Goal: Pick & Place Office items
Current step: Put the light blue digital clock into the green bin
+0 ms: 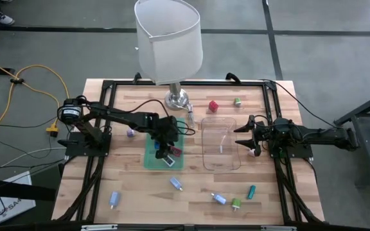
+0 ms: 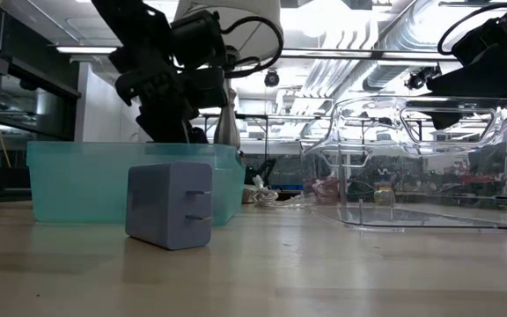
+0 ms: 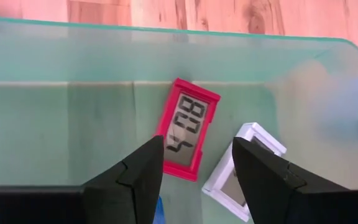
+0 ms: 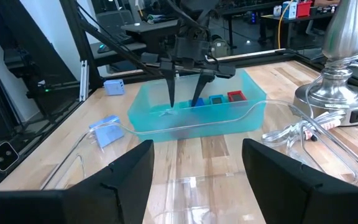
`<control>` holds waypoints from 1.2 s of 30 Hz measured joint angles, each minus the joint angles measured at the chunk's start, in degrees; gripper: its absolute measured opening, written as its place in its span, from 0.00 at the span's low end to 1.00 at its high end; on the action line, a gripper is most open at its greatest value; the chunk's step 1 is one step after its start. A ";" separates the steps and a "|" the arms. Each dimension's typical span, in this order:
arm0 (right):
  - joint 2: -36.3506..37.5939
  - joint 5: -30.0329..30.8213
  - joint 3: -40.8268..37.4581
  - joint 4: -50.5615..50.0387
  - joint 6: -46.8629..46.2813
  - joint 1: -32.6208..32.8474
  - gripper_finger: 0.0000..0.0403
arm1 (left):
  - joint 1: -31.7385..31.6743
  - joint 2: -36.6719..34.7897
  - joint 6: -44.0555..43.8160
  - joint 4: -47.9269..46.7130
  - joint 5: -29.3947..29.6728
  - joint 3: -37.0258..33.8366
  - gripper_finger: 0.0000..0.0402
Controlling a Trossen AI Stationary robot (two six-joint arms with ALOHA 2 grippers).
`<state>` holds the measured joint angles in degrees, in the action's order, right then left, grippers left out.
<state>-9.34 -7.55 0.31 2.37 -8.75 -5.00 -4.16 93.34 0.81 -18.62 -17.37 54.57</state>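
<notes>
Between the black fingers of the left gripper (image 3: 194, 171) lies a red-framed item (image 3: 187, 129) with a grey display showing dark digits, and beside it a white-framed one (image 3: 241, 171), both on the translucent teal-green bin (image 1: 151, 154). Ahead of the black right gripper (image 4: 194, 165) sit the clear tray (image 1: 220, 144), a light blue piece (image 4: 107, 130) and the silver lamp base (image 4: 344, 62) under its white shade (image 1: 169, 38) on pale wood table (image 1: 275, 192).

A robotics lab or workshop. Exposed ceiling ducts (image 2: 412, 62) show overhead. Cluttered workbenches (image 4: 272, 25) stand behind the wooden table (image 1: 133, 186).
</notes>
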 joint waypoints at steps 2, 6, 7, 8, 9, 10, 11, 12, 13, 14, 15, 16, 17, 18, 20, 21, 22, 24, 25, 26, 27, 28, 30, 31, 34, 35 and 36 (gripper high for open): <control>0.00 0.00 -0.02 -0.02 0.00 -0.01 0.58 | 0.02 -0.09 1.03 0.09 0.04 0.00 0.46; 0.02 0.00 -0.02 -0.01 -0.02 -0.01 0.58 | 0.04 -2.00 2.62 0.08 0.18 0.00 0.46; 0.00 0.00 -0.01 -0.01 0.00 -0.01 0.58 | 0.05 -2.71 2.64 0.12 0.61 0.02 0.46; 0.00 0.00 0.00 -0.02 0.00 0.00 0.58 | 0.37 -3.53 2.63 0.01 1.24 0.02 0.46; 0.00 0.02 0.00 0.00 0.00 -0.02 0.58 | 0.86 -4.30 2.66 -0.07 1.99 0.02 0.46; 0.00 0.00 0.00 -0.01 0.00 -0.01 0.58 | 1.51 -5.06 2.66 -0.16 3.24 0.04 0.46; 0.00 0.00 -0.02 0.00 0.00 0.00 0.58 | 2.42 -5.86 2.68 -0.54 4.50 0.04 0.46; 0.02 0.00 -0.02 -0.02 0.00 0.00 0.58 | 3.47 -6.64 2.68 -0.95 5.72 0.04 0.46; 0.01 0.00 -0.02 0.00 0.00 0.00 0.58 | 4.65 -7.43 2.66 -1.30 7.18 0.04 0.46; 0.00 0.00 -0.02 -0.01 0.00 0.00 0.58 | 5.94 -8.19 2.51 -1.86 9.05 0.04 0.46; 0.02 0.00 0.00 0.00 -0.02 0.00 0.58 | 7.24 -8.79 2.29 -2.25 10.87 0.06 0.46; 0.02 0.00 -0.02 -0.02 0.00 0.00 0.58 | 8.54 -9.35 1.70 -2.92 13.08 0.07 0.46; 0.00 0.00 -0.02 -0.02 0.00 0.00 0.58 | 9.88 -9.76 0.71 -3.69 14.84 0.07 0.46; 0.02 0.00 -0.02 0.00 0.00 0.00 0.58 | 11.07 -10.11 -0.49 -4.01 16.26 0.07 0.46; 0.01 0.00 -0.02 -0.01 0.00 0.00 0.58 | 13.13 -10.56 -3.52 -4.62 18.43 0.07 0.46; 0.01 0.00 -0.02 -0.02 0.00 -0.01 0.58 | 14.06 -10.82 -5.18 -4.74 19.10 0.07 0.46; 0.01 0.00 0.00 -0.01 0.00 -0.01 0.58 | 14.86 -10.95 -6.60 -4.75 19.60 0.07 0.46; 0.02 0.00 -0.01 -0.01 -0.02 0.00 0.58 | 16.29 -11.24 -8.50 -4.82 20.80 0.07 0.46; 0.02 0.00 -0.02 -0.02 0.00 0.00 0.58 | 16.98 -11.36 -9.01 -4.91 21.44 0.07 0.46; 0.02 0.00 -0.02 -0.02 0.00 0.00 0.58 | 17.63 -11.42 -9.41 -4.78 22.16 0.07 0.46; 0.00 0.00 0.00 -0.02 0.00 0.00 0.58 | 18.25 -11.52 -9.60 -4.77 22.92 0.07 0.46; 0.01 0.00 -0.01 -0.01 0.00 0.00 0.58 | 18.86 -11.68 -9.69 -5.00 23.66 0.07 0.46; 0.01 0.00 -0.01 -0.01 0.00 0.00 0.58 | 19.88 -11.90 -9.71 -4.87 25.03 0.07 0.46; 0.01 0.00 -0.02 -0.01 -0.01 0.00 0.58 | 20.35 -11.97 -9.72 -4.87 25.77 0.07 0.46; 0.01 0.00 -0.01 -0.02 0.00 0.00 0.58 | 21.73 -12.60 -9.89 -5.15 27.62 0.05 0.46; 0.01 0.00 -0.01 -0.01 0.00 -0.01 0.58 | 22.10 -12.87 -9.89 -5.07 28.46 0.07 0.46; 0.01 0.01 -0.02 -0.02 0.00 0.00 0.58 | 22.42 -13.23 -9.89 -5.87 28.88 0.07 0.46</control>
<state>-9.33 -7.53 0.30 2.35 -8.75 -5.00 18.26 80.11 -9.08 -24.50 11.51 54.63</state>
